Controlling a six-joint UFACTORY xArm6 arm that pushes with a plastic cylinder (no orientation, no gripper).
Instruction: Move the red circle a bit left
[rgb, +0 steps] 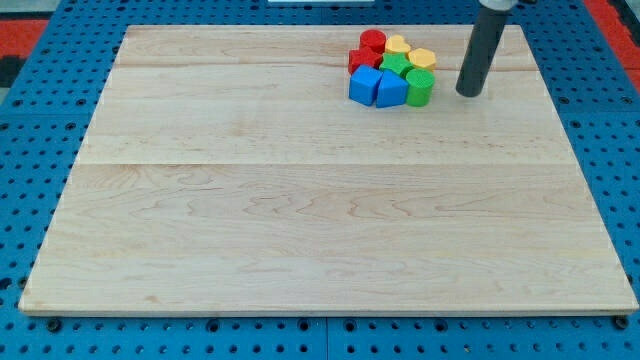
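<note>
A pale wooden board (300, 220) fills the frame from the view's bottom edge upward, resting on a blue perforated table (30, 330). All the blocks sit in one tight cluster near the board's top, right of centre. Nearest the camera in that cluster are two blue blocks, a blue cube (364, 85) and a blue wedge-like block (391, 90) touching it, with a green cylinder (419, 87) just beside them on the view's right. Behind these lie a green block (397, 66), a red block (361, 60) and two yellow blocks (398, 45) (423, 58). The red circle (373, 41) stands at the cluster's top-left corner, touching the red block and the yellow one beside it. My tip (468, 93) rests on the board to the view's right of the cluster, near the green cylinder but apart from it; a plain rod, it has nothing to open or close.
</note>
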